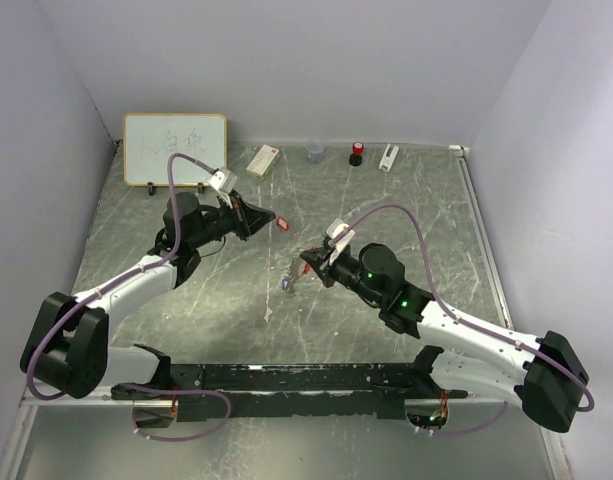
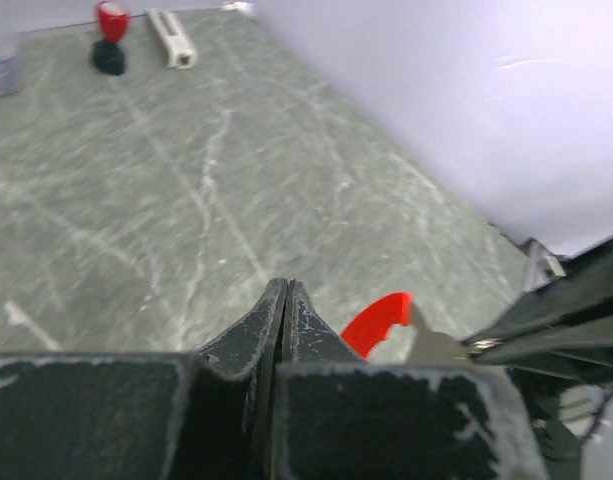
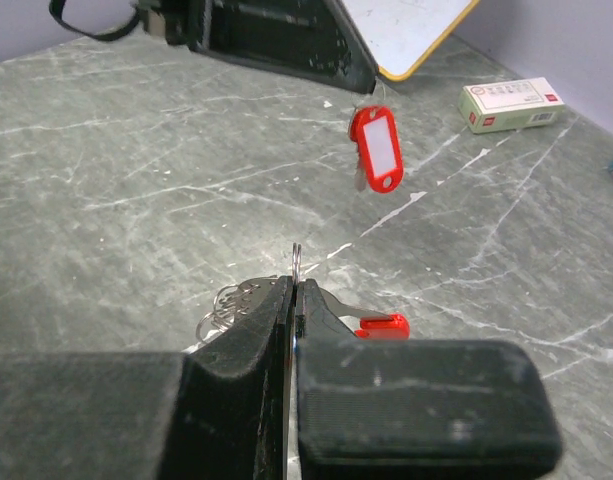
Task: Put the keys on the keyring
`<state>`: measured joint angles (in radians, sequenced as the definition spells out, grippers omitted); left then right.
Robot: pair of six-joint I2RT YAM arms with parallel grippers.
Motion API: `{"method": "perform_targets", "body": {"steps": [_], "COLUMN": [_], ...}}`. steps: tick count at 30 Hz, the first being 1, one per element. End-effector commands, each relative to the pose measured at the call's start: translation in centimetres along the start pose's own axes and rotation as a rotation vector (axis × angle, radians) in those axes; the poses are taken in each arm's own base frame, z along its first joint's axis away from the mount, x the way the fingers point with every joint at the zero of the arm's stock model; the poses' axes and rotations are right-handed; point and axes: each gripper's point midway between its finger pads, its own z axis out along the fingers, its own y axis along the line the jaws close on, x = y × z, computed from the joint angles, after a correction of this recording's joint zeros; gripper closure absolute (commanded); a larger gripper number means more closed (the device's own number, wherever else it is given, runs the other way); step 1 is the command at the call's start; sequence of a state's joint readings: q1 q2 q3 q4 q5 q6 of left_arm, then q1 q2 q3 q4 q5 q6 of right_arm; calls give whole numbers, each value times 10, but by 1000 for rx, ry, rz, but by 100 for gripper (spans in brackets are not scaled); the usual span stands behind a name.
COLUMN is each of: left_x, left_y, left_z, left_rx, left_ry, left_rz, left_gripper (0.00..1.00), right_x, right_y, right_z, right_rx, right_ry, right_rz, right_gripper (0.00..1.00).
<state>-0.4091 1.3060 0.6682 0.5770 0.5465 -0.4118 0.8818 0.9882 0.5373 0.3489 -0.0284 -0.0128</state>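
My left gripper (image 1: pixel 269 218) (image 2: pixel 286 290) is shut and held above the table. A red oblong fob with a white label (image 3: pixel 376 150) (image 1: pixel 281 223) dangles from its tip by a thin link. A key's red head (image 2: pixel 379 322) shows just right of its fingers. My right gripper (image 1: pixel 308 262) (image 3: pixel 294 285) is shut on the keyring's thin grey split ring (image 3: pixel 297 258), which stands up between the fingertips. Small chain rings (image 3: pixel 224 300) hang on its left. The red-headed key (image 3: pixel 381 326) sticks out on its right. A small bluish-silver piece (image 1: pixel 289 285) sits below the right gripper; it is too small to identify.
Along the back edge stand a whiteboard (image 1: pixel 174 148), a white box (image 1: pixel 263 160) (image 3: pixel 511 103), a clear cup (image 1: pixel 315 151), a red and black stamp (image 1: pixel 357 153) (image 2: pixel 110 40) and a white bar (image 1: pixel 388 157) (image 2: pixel 174 38). Walls close in the left, right and back.
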Motion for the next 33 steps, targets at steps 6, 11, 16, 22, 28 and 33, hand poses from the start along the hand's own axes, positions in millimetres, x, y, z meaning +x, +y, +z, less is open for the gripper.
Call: {"method": "perform_targets", "body": {"steps": [6,11,16,22,28,33], "left_x": [-17,-8,-2,0,-2,-2], "left_y": [-61,-71,-69,-66,-65,-68], "left_z": [-5,-10,-9,-3,-1,0], "left_rx": [302,358,341,309,286,301], "left_ry": [68,112,141,164,159,152], "left_rz": [-108,-174,-250,-315,-345,-372], "left_gripper": [93,93,93,93,93,93], "right_x": [-33,-45,-47,-45,-48,-48], "right_y": [-22,-30,-33,-32,-24,-21], "right_z": [-4,-9,-5,4,12,16], "right_rx": [103,153,168,184,197,211], "right_ry": [-82,-124,-132,-116,-112,-104], "right_rz": [-75,-88,-106,-133,-162,-181], "right_gripper": [100,100,100,100,100,100]}}
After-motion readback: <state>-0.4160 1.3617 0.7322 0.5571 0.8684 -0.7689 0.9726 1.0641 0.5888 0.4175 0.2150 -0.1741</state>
